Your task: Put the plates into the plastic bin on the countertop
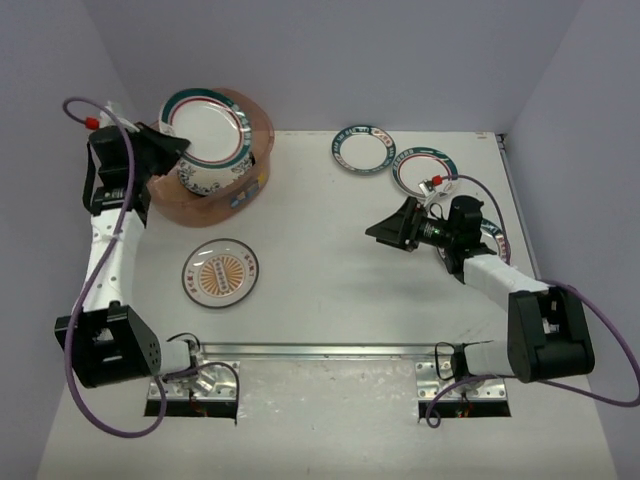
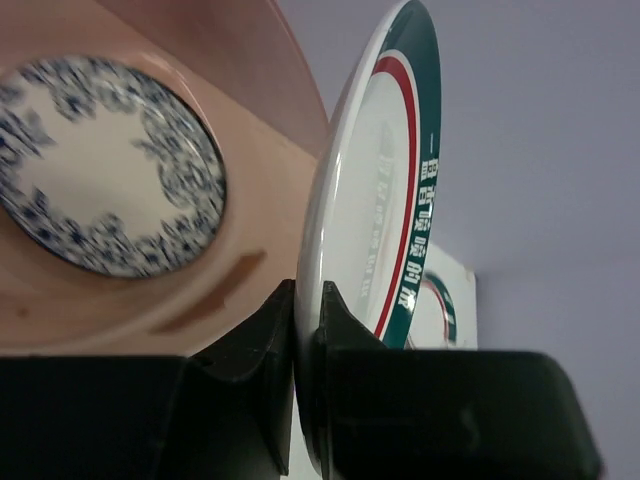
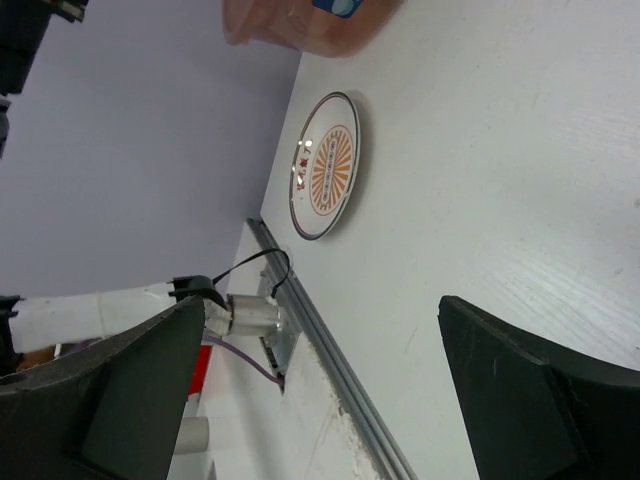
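White countertop (image 1: 330, 300); plastic bin (image 1: 168, 203), scattered plates (image 1: 220, 272)

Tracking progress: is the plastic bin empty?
Not empty: a blue floral plate lies inside the plastic bin; the left gripper holds a teal-rimmed plate over it.

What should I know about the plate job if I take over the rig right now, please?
Left pincer: shut on the rim of a round white plate with a teal rim and red line, held nearly flat above the translucent pinkish plastic bin.
Right pincer: open and empty, over the flat white countertop.
Done: one round blue floral plate lies in the bin.
Left: release the held plate, then collect at least the orange sunburst plate near the left arm, and the teal-rimmed plate and the red-and-teal plate at the far right.
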Available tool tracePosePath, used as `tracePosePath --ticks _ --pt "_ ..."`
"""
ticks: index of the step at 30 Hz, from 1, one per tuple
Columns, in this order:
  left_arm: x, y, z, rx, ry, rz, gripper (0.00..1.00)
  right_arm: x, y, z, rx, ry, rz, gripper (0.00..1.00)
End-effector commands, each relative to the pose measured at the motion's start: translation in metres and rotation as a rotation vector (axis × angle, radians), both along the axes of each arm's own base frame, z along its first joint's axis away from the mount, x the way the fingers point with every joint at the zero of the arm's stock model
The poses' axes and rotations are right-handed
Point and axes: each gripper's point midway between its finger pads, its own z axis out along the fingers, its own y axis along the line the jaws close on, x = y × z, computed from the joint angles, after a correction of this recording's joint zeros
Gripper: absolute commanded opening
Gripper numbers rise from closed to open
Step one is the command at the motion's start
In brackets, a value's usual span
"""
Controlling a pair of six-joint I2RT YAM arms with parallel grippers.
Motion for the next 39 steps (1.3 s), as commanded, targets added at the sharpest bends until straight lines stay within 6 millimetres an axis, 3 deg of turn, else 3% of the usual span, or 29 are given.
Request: tracePosePath --ticks 1,4,8,13,15,16,17,18,20,22,26,29,33,36,37,39 --pt "0.057 0.061 -0.021 -0.01 0.099 0.211 0.0 -0.006 -0.008 -0.008 -0.038 -0.017 -0.002 0.99" --pt "0.088 0.07 -0.039 -0.039 0.139 0.199 0.0 -0.011 -0.008 -0.012 -0.04 -0.013 0.008 0.99" --pt "0.129 0.078 -0.087 -0.077 0.248 0.157 0.01 -0.014 -0.009 -0.016 -0.047 -0.011 0.021 0.99" --pt "0.138 0.076 -0.117 -0.085 0.292 0.128 0.11 -0.012 -0.01 -0.02 -0.051 0.003 0.022 0.99" --pt "0.138 0.075 -0.128 -0.082 0.314 0.112 0.24 -0.011 -0.01 -0.023 -0.055 0.017 0.014 0.99" --pt "0.136 0.076 -0.132 -0.08 0.327 0.12 0.35 -0.011 -0.011 -0.025 -0.059 0.023 0.008 0.99" --pt "0.134 0.077 -0.139 -0.077 0.342 0.134 0.56 -0.01 -0.012 -0.026 -0.067 0.026 -0.006 0.99" --pt "0.131 0.078 -0.142 -0.071 0.345 0.136 0.67 -0.01 -0.013 -0.027 -0.074 0.03 -0.014 0.99" --pt "0.129 0.08 -0.142 -0.055 0.342 0.147 0.8 -0.009 -0.014 -0.027 -0.086 0.026 -0.022 0.99" --pt "0.125 0.085 -0.142 -0.03 0.354 0.174 1.0 -0.01 -0.013 -0.028 -0.097 0.03 -0.022 0.99" --pt "0.124 0.092 -0.141 0.012 0.388 0.188 1.0 -0.018 0.008 -0.033 -0.124 0.034 0.029 0.99" --pt "0.127 0.093 -0.159 0.034 0.461 0.157 1.0 -0.028 0.044 -0.045 -0.186 0.039 0.107 0.99" --pt "0.121 0.094 -0.17 0.049 0.543 0.149 1.0 -0.03 0.071 -0.051 -0.228 0.039 0.151 0.99" --pt "0.114 0.095 -0.144 0.07 0.496 0.166 1.0 -0.024 0.092 -0.063 -0.362 0.027 0.13 0.99" --pt "0.113 0.095 -0.143 0.071 0.494 0.167 1.0 -0.027 0.097 -0.072 -0.398 0.031 0.126 0.99" --pt "0.105 0.091 -0.106 0.071 0.429 0.17 1.0 -0.024 0.129 -0.078 -0.424 0.023 0.168 0.99"
